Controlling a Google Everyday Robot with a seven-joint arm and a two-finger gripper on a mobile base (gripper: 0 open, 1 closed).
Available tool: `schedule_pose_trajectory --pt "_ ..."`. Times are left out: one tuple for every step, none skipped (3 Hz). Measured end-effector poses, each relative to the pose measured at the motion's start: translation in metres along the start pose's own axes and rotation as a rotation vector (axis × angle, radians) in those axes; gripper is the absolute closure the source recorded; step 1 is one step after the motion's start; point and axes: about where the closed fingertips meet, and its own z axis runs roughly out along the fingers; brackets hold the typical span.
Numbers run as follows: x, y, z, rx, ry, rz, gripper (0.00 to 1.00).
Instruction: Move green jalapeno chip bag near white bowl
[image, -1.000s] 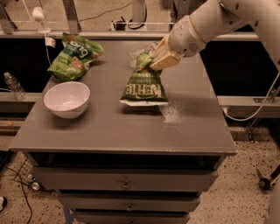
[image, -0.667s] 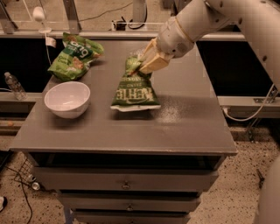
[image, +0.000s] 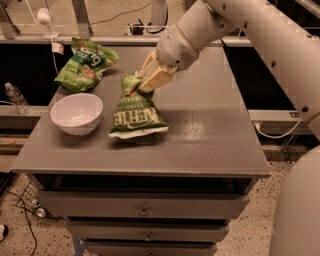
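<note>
End effector (image: 146, 83) is seen over the middle of the table (image: 210, 135), clamped on the crumpled top of the green jalapeno chip bag (image: 136, 112), which hangs below it with the lettering upside down. The bag's white lower edge lies at or just above the table surface; whether it is touching cannot be told. The bag is placed just to the right of the white bowl (image: 76, 113), with a narrow strip of bare table between the two. A second green bag (image: 84, 64) lies behind the bowl, well clear of the grasp.

The task is judged to be almost done, since the bag is already near the bowl. What remains is a clean set-down. The bag should be lowered until its bottom edge is borne by the table, so that nothing drops when the grip is let go. Only a little further sideways travel toward the bowl is called for, as the light bowl could be nudged. The fingers should be opened fully before the arm is raised, and the lift should be made straight up, lest the crinkled foil be caught and dragged away.
</note>
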Motion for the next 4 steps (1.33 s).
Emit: schedule_pose_trajectory --pt "-0.014 0.000 0.021 -0.060 -0.017 -0.019 1.00" --pt "-0.021 0.000 0.046 -0.115 -0.031 -0.027 1.00" --pt "-0.018 0.000 0.059 -0.138 -0.033 -0.022 1.00" --pt "-0.019 -0.002 0.061 -0.135 -0.035 -0.022 0.82"
